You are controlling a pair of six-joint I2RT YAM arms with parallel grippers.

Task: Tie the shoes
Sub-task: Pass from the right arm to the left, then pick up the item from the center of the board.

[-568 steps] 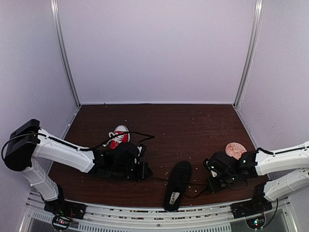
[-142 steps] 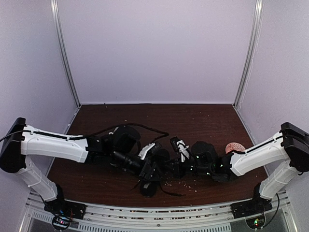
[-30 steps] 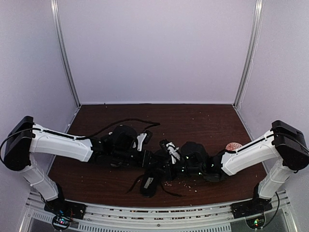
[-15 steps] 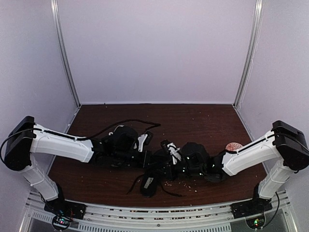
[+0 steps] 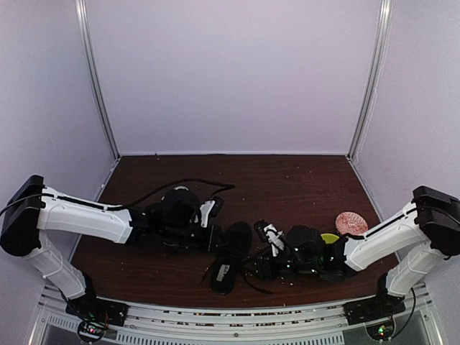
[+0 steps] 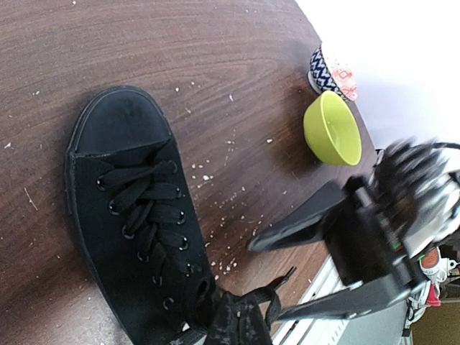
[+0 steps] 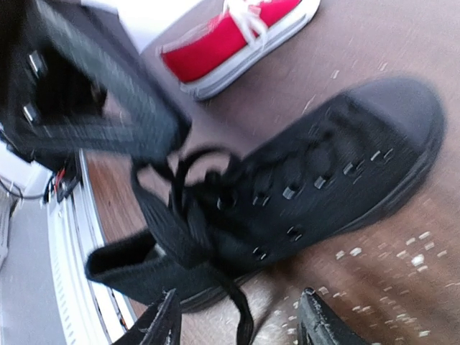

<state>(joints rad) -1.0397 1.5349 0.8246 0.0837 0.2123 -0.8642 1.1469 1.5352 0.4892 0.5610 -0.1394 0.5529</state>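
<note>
Left gripper (image 5: 219,235) clamped shut, apparently on black lace (image 7: 162,215) at collar of black shoe (image 6: 136,215). Shoe near table's 6 o'clock edge in top view, toe toward 1 o'clock. Right gripper (image 6: 264,280) at shoe's 3 o'clock, fingers apart, empty. Red sneaker (image 7: 230,36) just beyond. Step: likely knotting black shoe. Next: right catches free lace end, pulls opposite left.

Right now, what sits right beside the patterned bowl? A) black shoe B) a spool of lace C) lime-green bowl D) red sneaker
C: in the left wrist view the lime-green bowl sits next to the patterned bowl, well apart from the black shoe.
</note>
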